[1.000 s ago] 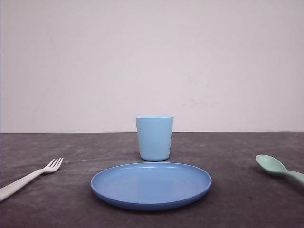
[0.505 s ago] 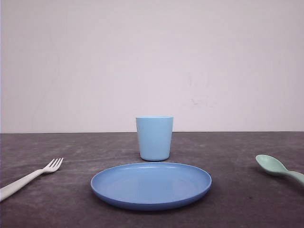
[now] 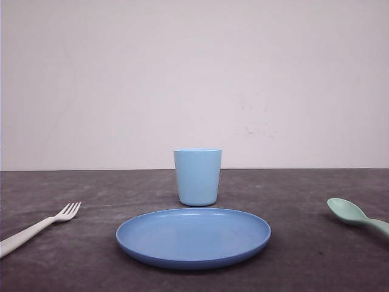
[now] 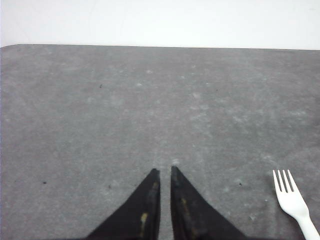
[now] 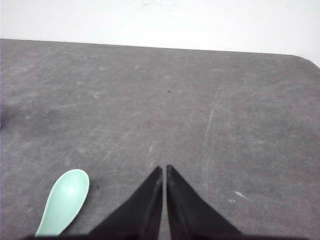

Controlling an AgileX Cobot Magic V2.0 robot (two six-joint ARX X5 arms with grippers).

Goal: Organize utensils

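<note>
A slim white fork [image 3: 36,228] lies on the dark table at the front left, tines toward the middle. A mint-green spoon [image 3: 355,215] lies at the front right, bowl toward the middle. In the left wrist view my left gripper [image 4: 163,171] is shut over bare table with nothing in it, and the fork's tines [image 4: 290,194] lie off to one side. The right wrist view has my right gripper [image 5: 164,168] shut and empty above the table, apart from the spoon's bowl [image 5: 65,200].
A blue round plate [image 3: 193,236] sits at the front centre of the table, with a light blue cup [image 3: 197,176] upright just behind it. A white wall stands behind the table's far edge.
</note>
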